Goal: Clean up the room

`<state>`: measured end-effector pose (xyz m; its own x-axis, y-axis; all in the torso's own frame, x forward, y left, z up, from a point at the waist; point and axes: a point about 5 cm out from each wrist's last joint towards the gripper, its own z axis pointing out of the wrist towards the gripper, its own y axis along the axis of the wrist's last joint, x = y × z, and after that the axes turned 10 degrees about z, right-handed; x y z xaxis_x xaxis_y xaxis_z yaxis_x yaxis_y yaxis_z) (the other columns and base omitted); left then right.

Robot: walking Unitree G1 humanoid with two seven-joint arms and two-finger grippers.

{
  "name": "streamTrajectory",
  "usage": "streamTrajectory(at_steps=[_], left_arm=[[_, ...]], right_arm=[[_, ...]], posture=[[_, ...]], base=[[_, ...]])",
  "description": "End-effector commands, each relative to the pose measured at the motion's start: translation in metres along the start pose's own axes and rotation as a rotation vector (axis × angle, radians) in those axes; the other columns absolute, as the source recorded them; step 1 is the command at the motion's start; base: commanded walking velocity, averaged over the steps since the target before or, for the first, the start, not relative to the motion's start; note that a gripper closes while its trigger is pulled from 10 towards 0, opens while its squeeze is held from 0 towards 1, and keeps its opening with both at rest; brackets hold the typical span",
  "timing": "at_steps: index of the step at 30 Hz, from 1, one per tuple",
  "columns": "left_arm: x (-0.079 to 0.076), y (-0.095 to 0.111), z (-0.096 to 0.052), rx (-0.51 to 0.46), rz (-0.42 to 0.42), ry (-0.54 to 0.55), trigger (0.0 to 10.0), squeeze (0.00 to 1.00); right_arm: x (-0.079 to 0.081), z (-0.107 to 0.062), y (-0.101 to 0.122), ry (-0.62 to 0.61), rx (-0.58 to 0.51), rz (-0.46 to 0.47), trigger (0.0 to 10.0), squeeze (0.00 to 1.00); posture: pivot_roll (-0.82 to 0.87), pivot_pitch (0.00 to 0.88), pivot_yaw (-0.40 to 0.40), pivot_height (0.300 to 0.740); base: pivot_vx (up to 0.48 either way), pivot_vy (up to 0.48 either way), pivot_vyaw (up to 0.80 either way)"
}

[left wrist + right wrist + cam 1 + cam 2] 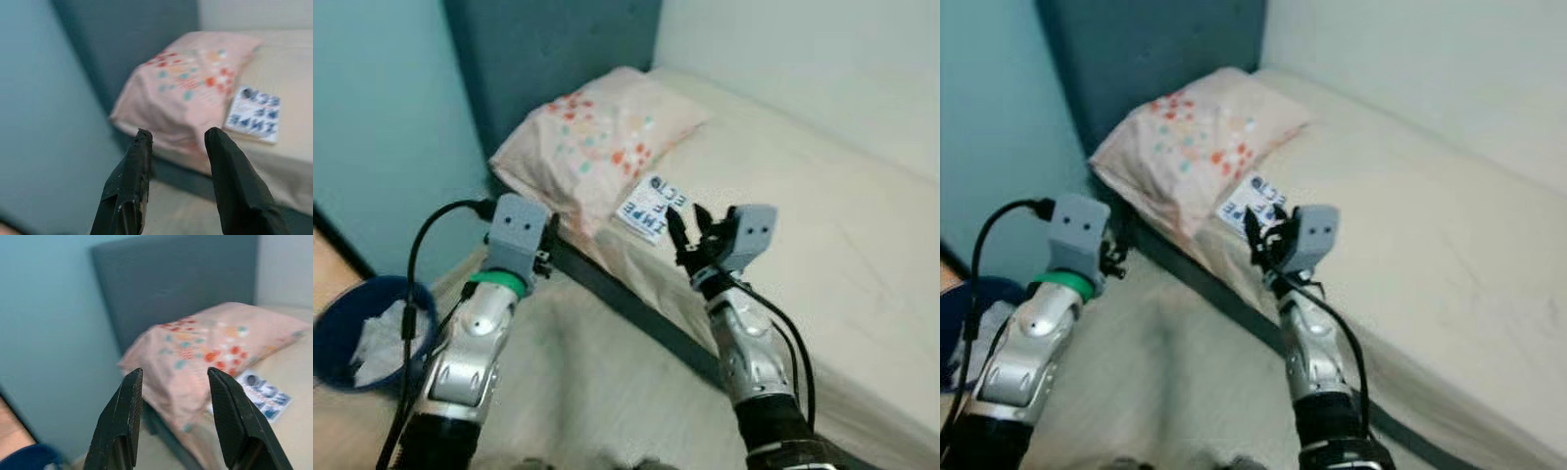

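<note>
A white card with blue letters point(651, 209) lies flat on the beige bed point(822, 225), beside a pink pillow with coloured dots point(597, 137). My right gripper point(689, 231) is raised at the bed's near edge, just short of the card, open with nothing between its fingers. My left gripper point(176, 142) is held up over the floor beside the bed, below the pillow's corner, also open and holding nothing. The card point(255, 113) and pillow point(205, 350) lie ahead of both sets of fingers.
A dark blue bin point(367, 333) with crumpled white paper inside stands on the floor at the far left. The dark bed frame point(636, 308) runs diagonally between floor and mattress. A dark headboard point(558, 59) and teal wall point(382, 137) stand behind.
</note>
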<state>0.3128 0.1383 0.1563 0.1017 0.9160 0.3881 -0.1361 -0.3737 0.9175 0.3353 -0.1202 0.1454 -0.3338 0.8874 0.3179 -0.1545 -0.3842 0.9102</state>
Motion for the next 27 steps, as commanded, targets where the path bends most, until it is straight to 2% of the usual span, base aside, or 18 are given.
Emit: streamTrajectory(at_steps=[1,3,9,27], left_arm=[[-0.0058,0.0008,-0.0008,-0.003,-0.004,-0.023,10.0,0.00],[-0.0064,0.0008,-0.0011,-0.002,-0.004,-0.026,10.0,0.00],[-0.0088,0.0024,-0.0012,-0.004,-0.010,-0.038,10.0,0.00],[-0.0094,0.0010,-0.0009,0.007,-0.006,-0.045,10.0,0.00]], right_arm=[[-0.0078,-0.0033,-0.0007,-0.031,0.007,-0.004,10.0,0.00],[-0.0084,-0.0035,-0.0014,-0.036,0.011,0.002,10.0,0.00],[-0.0093,-0.0031,-0.0019,-0.045,0.016,0.009,10.0,0.00],[-0.0090,-0.0033,-0.0029,-0.049,0.018,0.007,10.0,0.00]], posture=[[0.07,0.049,0.010,0.740],[0.07,0.049,0.010,0.740],[0.07,0.050,0.011,0.740],[0.07,0.052,0.014,0.740]], base=[[0.000,0.000,-0.53],[0.000,0.000,-0.80],[0.000,0.000,0.00],[0.000,0.000,-0.78]])
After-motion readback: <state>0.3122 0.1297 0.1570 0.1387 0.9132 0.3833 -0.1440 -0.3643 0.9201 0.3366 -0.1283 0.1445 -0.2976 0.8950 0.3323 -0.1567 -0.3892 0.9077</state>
